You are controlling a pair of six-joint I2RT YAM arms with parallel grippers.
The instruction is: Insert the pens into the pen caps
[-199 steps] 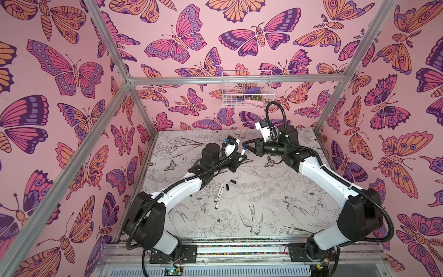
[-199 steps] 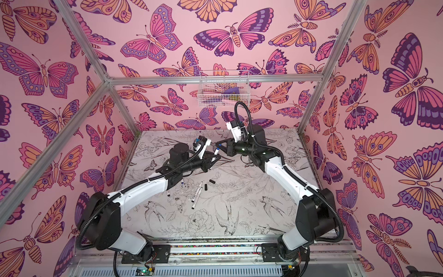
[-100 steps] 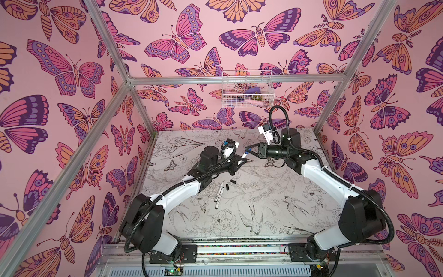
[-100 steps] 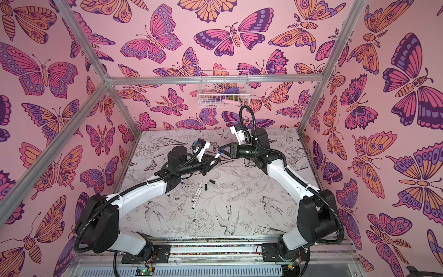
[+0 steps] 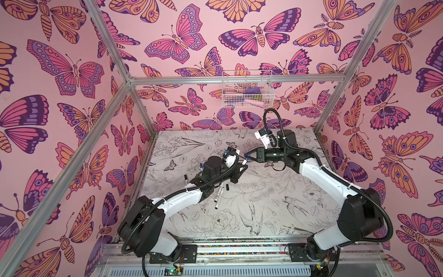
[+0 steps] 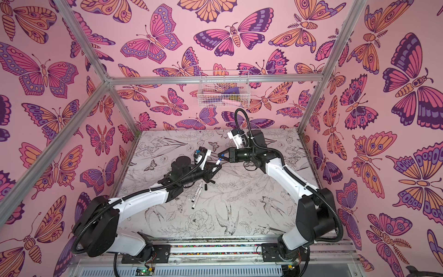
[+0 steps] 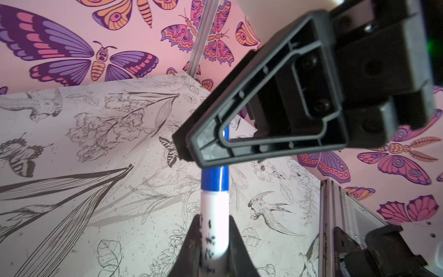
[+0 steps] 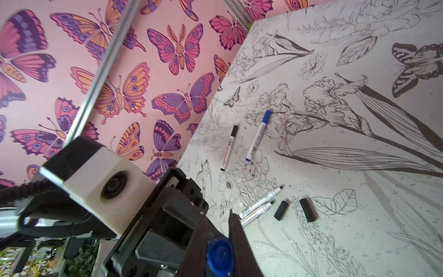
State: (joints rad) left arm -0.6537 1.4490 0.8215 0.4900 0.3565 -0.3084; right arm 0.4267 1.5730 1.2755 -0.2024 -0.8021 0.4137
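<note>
My left gripper (image 7: pixel 214 220) is shut on the white barrel of a pen (image 7: pixel 214 227), which is held above the table. A blue pen cap (image 7: pixel 215 177) sits over the pen's tip end, its rim against the barrel. My right gripper (image 8: pixel 217 215) is shut on that blue cap (image 8: pixel 220 254). In both top views the two grippers meet at this pen (image 5: pixel 244 161) (image 6: pixel 217 162) over the middle back of the table. Two uncapped pens (image 8: pixel 261 201) lie side by side, and two loose black caps (image 8: pixel 281 209) lie beside their tips.
A black-capped pen (image 8: pixel 229 148) and a blue-capped pen (image 8: pixel 257 136) lie farther left on the table, under my left arm in a top view (image 5: pixel 185 178). A wire basket (image 5: pixel 247 93) hangs on the back wall. Butterfly-patterned walls close in the table.
The right wrist has turned and dropped a little, carrying the blue cap along the pen. The left gripper has shifted slightly with the pen. Both grips are unchanged.
</note>
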